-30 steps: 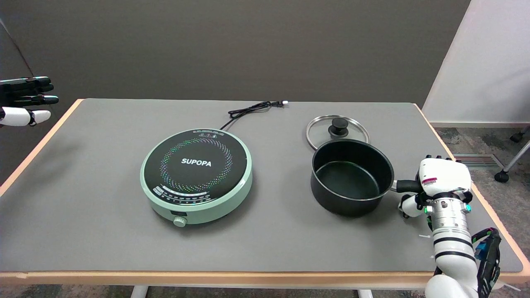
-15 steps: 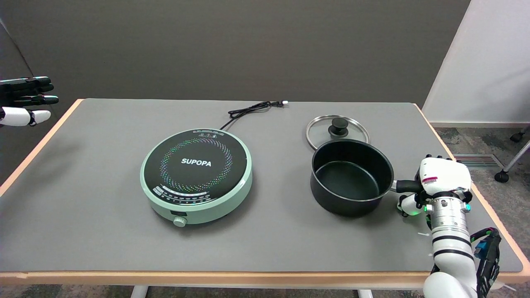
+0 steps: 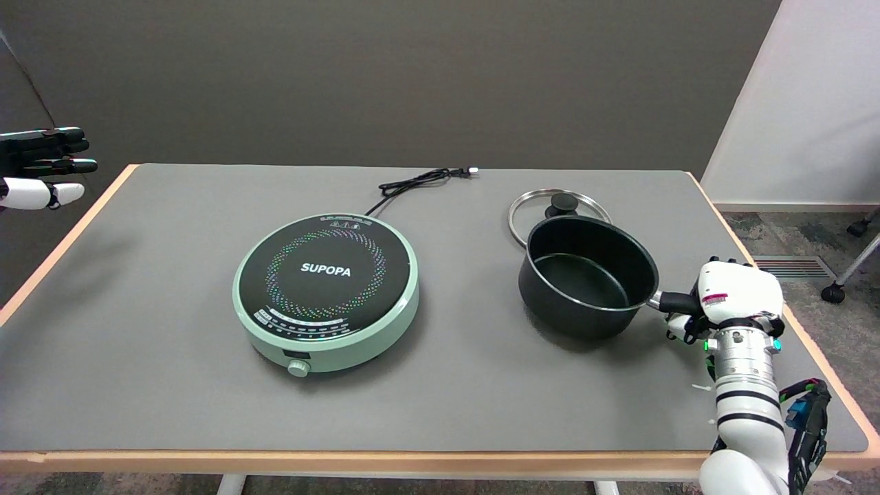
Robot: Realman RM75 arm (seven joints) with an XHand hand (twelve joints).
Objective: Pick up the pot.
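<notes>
The black pot (image 3: pixel 588 275) hangs tilted a little above the grey table on the right, its far rim raised and a shadow under it. Its black handle (image 3: pixel 677 302) sticks out to the right into my right hand (image 3: pixel 735 295), which grips it. The hand's white back faces the camera and hides the fingers around the handle. The pot is empty inside.
A glass lid (image 3: pixel 558 210) with a black knob lies flat just behind the pot. A green SUPOPA induction cooker (image 3: pixel 326 289) sits mid-table with its cord (image 3: pixel 419 181) trailing back. The table's right edge (image 3: pixel 811 344) runs close beside my hand. The idle left hand (image 3: pixel 41 165) hovers upper left.
The pot has risen off the table and tipped, now covering part of the lid's knob. My right hand has stayed in place with the handle in its grip.
</notes>
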